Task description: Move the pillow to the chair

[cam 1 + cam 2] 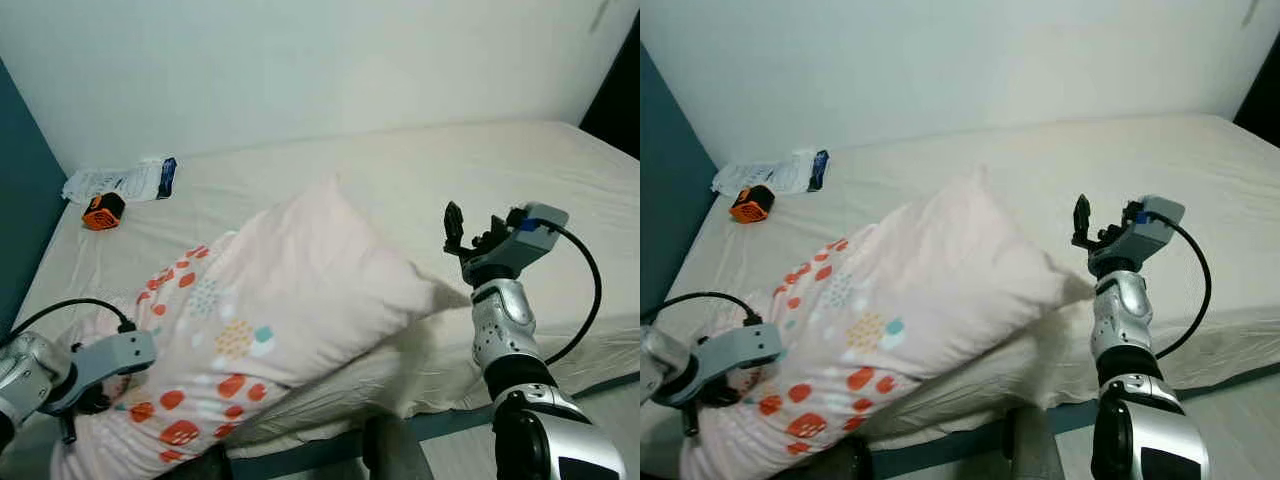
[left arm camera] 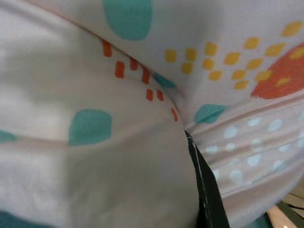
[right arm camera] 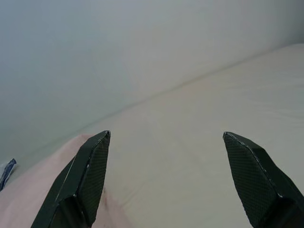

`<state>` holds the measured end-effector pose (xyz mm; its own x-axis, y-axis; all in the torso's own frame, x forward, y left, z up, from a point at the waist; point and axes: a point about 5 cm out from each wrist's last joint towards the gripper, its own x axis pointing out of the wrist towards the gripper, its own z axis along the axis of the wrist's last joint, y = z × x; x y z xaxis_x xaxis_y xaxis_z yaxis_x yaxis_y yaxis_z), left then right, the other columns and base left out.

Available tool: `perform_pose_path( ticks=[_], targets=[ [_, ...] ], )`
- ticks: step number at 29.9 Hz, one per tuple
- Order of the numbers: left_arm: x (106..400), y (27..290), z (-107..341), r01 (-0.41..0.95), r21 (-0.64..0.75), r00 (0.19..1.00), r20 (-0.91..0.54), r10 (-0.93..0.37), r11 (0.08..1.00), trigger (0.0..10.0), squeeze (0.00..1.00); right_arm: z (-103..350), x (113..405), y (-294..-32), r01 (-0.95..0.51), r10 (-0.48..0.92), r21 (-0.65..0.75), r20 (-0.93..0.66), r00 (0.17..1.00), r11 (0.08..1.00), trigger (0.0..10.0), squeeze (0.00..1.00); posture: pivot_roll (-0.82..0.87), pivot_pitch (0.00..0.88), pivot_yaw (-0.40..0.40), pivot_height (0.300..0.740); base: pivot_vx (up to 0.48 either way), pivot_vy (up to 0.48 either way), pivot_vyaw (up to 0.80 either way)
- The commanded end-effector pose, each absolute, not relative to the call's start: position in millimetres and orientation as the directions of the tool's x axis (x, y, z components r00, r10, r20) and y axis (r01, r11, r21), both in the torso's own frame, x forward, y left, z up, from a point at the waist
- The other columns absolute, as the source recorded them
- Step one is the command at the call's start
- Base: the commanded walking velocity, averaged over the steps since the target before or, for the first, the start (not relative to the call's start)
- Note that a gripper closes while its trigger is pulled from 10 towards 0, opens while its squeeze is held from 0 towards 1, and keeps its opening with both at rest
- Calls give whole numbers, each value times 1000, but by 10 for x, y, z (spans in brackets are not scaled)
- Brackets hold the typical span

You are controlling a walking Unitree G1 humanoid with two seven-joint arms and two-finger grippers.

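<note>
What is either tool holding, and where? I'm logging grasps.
The left tool grips the pillow at its patterned lower corner, pinching a fold of cover. The right tool is open, holding nothing.

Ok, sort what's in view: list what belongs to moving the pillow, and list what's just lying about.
Part of the job:
- pillow, patterned, lying on the near edge of the bed
- left gripper, pressed into the pillow's patterned end
- right gripper, open, raised beside the pillow's far corner

Just lying about:
- orange object on the bed
- white packet beside it
</note>
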<state>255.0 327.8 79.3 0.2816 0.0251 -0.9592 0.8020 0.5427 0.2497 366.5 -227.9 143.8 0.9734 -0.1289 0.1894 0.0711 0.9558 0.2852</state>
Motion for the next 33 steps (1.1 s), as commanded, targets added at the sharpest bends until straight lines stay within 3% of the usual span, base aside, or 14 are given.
perform_pose_path(
  ticks=[1,3,4,5,8,9,10,12,15,18,25,29,33],
  targets=[
    [2502,3490,818,768,322,293,-945,143,554,0,0,1421,3692,-2229,69,-118,281,163,979,957,10000,0,65,1,-38,575,0,0,0],
    [2589,3490,797,685,411,407,-901,152,601,0,0,1300,3714,-2163,64,-84,279,60,995,958,10000,0,66,8,-36,575,0,0,0],
    [2589,3490,797,685,411,407,-901,152,601,0,0,1300,3714,-2163,64,-84,279,60,995,958,10000,0,66,8,-36,575,0,0,0],
    [2632,3442,769,635,424,459,-880,126,646,0,0,1242,3717,-2107,36,-45,284,22,999,958,10000,0,71,16,-37,575,0,0,0],
    [2728,3203,642,464,337,582,-813,5,819,0,0,1105,3706,-1888,-86,105,373,-30,994,924,10000,4,71,25,-36,575,0,0,0],
    [2728,3203,642,464,337,582,-813,5,819,0,0,1105,3706,-1888,-86,105,373,-30,994,924,10000,4,71,25,-36,575,0,0,0],
    [2740,3108,582,401,246,607,-793,-54,883,0,0,1053,3690,-1795,-141,171,391,-43,984,910,10000,1000,71,29,-36,575,0,0,0],
    [2740,3108,582,401,246,607,-793,-54,883,0,0,1053,3690,-1795,-141,171,391,-43,984,910,10000,1000,71,29,-36,575,0,0,0],
    [2729,2883,452,335,15,635,-742,-214,942,0,0,939,3635,-1639,-226,274,381,-77,959,897,10000,1000,68,37,-42,575,0,0,0],
    [2638,2689,308,347,-146,613,-713,-341,927,0,0,841,3569,-1723,-124,166,329,-100,981,936,10000,1000,65,43,-50,575,0,0,0],
    [2625,2666,272,312,-162,623,-709,-331,936,0,0,759,3460,-1993,44,-15,339,-89,996,940,10000,1000,59,50,-44,575,0,0,0],
    [2642,2645,270,295,-177,631,-702,-330,939,0,0,701,3396,-2181,165,-129,442,-110,986,882,10000,1000,53,55,-34,575,0,0,0],
    [2648,2637,272,293,-180,633,-700,-331,939,0,0,674,3384,-2221,190,-146,521,-126,981,832,10000,1000,53,55,-31,575,0,0,0]
  ],
)
